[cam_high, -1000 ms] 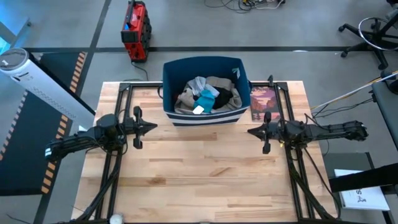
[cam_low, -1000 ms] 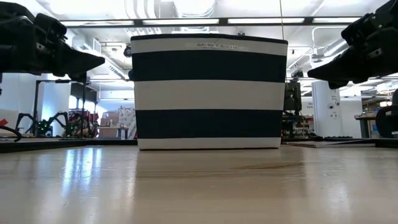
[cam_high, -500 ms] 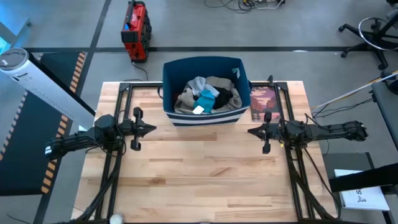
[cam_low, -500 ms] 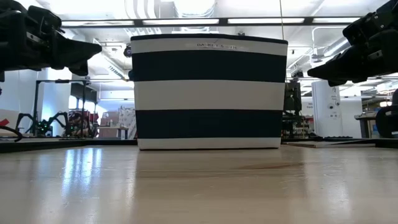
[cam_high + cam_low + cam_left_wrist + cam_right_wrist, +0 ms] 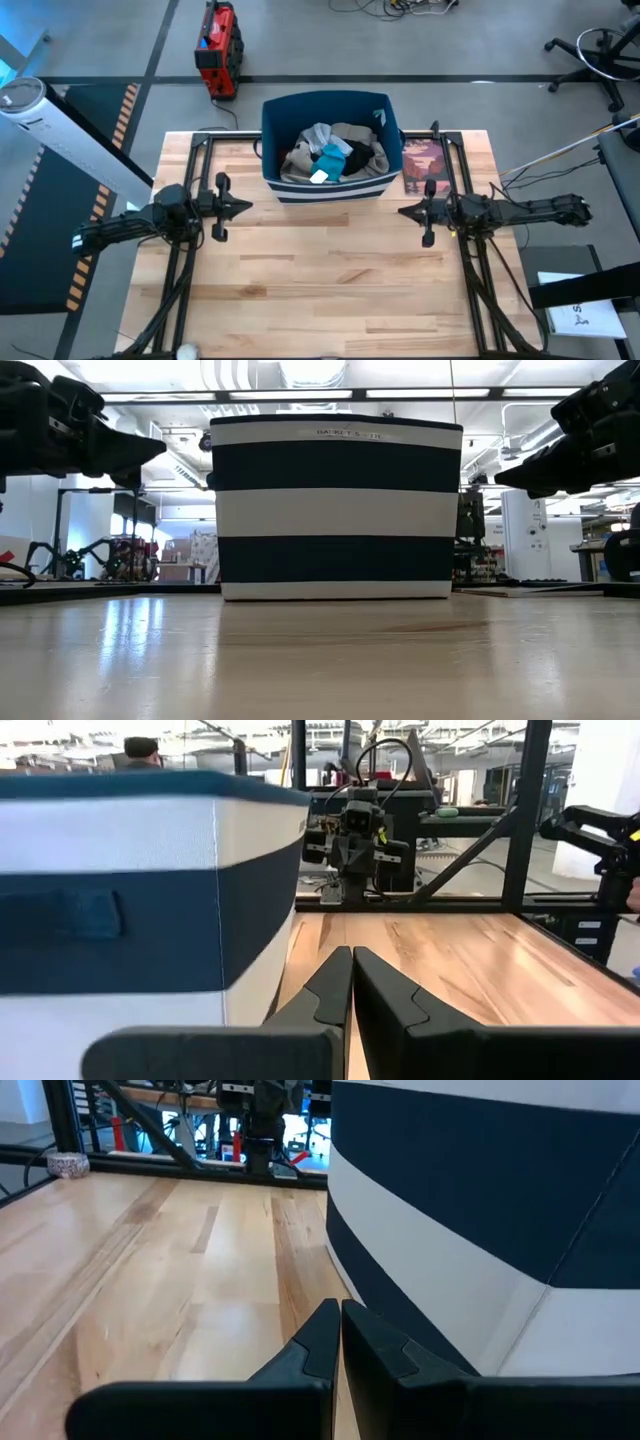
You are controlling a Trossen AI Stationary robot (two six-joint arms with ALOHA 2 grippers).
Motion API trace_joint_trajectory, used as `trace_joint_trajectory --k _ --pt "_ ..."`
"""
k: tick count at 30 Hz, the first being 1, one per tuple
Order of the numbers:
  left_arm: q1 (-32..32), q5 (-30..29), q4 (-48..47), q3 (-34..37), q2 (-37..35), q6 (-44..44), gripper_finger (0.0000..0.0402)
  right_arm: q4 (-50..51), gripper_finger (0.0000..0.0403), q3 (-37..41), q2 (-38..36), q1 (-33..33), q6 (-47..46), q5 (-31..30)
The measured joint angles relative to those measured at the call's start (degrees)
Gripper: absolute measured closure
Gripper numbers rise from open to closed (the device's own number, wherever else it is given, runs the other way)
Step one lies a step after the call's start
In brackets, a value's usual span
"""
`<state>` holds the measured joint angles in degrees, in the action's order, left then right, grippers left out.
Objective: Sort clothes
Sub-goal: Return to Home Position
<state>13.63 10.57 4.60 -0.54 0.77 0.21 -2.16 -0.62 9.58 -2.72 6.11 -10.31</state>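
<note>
At mid-left of the high view, the left hand (image 5: 243, 206) hovers level over the wooden surface (image 5: 330, 290), fingers pressed together, holding nothing. At mid-right, the right hand (image 5: 404, 211) faces it, likewise closed and empty. Beyond them, at upper centre, the navy striped bin (image 5: 330, 192) holds the clothes (image 5: 335, 152) heaped inside.

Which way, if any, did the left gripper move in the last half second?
Yes: the left gripper rose slightly, to about the lower edge of the bin's top white stripe.
</note>
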Motion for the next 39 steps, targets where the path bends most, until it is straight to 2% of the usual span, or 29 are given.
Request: trace_joint_trajectory --k 8,14,20,23,27,34,39 --pt "0.0 0.05 0.55 0.01 0.68 -0.94 0.0402 0.0 0.0403 0.0 -0.03 0.0 1.04 -0.03" --pt "-0.05 2.53 2.86 0.02 -0.66 0.92 0.0402 -0.01 0.0403 0.0 -1.92 0.0 1.01 -0.24" --pt "-2.5 9.13 9.15 0.02 -0.76 -0.3 0.0402 -0.01 0.0403 0.0 -7.5 0.0 1.72 -0.32" --pt "-4.68 5.74 9.83 0.02 -0.66 -1.22 0.0402 -0.21 0.0403 0.0 -9.7 0.0 2.61 -1.41" --pt "-7.72 -1.02 8.45 0.02 0.21 -1.25 0.0402 -0.39 0.0403 0.0 -8.56 0.0 1.87 -3.16" --pt "-13.18 -3.4 5.22 0.04 0.67 -2.01 0.0402 -0.34 0.0403 0.0 -8.35 0.0 3.04 -3.23" --pt "-13.94 -6.95 4.45 0.04 0.7 -2.26 0.0402 -0.36 0.0403 0.0 -7.87 0.0 3.52 -3.23"
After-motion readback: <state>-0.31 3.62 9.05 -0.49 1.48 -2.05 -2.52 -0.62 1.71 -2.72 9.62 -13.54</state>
